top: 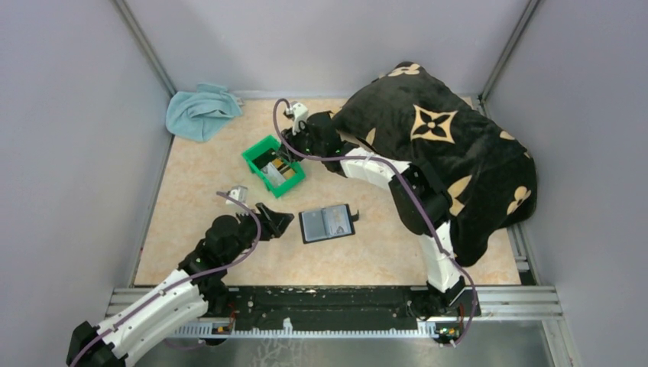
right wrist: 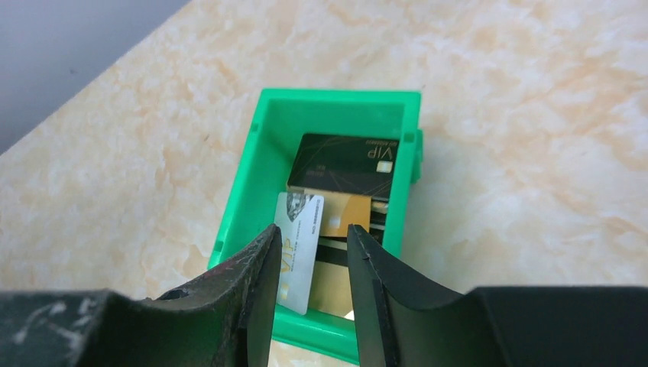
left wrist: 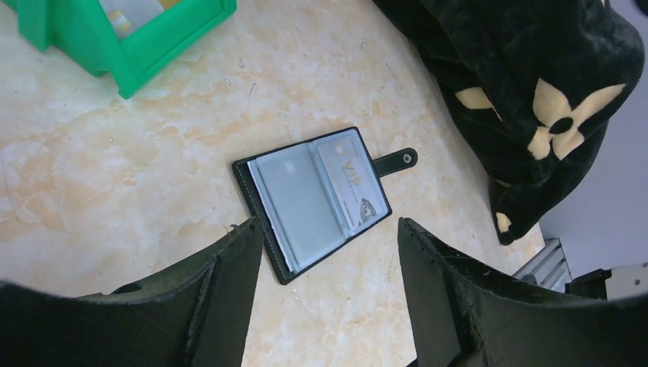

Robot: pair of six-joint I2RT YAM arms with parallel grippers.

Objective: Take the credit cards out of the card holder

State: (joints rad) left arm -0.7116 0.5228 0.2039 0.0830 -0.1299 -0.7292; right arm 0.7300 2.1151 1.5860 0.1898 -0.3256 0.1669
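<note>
Black folding card holder (top: 327,223) with glossy grey-blue inner panels, lying open and flat on the beige marbled tabletop (top: 191,237), well apart from the green plastic bin (top: 252,159); inside the bin, several credit cards (right wrist: 348,164), dark and gold ones stacked, a pale grey-white card (right wrist: 299,248) leaning on edge against them; right gripper (right wrist: 313,233) poised just above the bin, fingers spread with a clear gap, pinching nothing; left gripper (left wrist: 328,229) hanging over the near edge of the holder, fingers spread wide, empty, not touching it; probably close to done, yet not finished: one last pale card (left wrist: 350,187) lettered VIP seated in the holder's right pocket; possible trouble from here: dragging the whole holder across the smooth tabletop instead of drawing the card free, for want of anything pinning it down; slipping off the thin card edge under the glossy sleeve; catching the snap strap (left wrist: 397,160); knocking the leaning card out of the bin on the right arm's way up; shown only by the left wrist view: the last card and the apparently bare left pocket, a blur from above; only by the right wrist view: the bin's contents, card by card; only from overhead: both arms at once, the full spread of the black plush blanket with tan flower shapes (top: 443,153) at the right, the light blue cloth (top: 200,111) in the far left corner.
</note>
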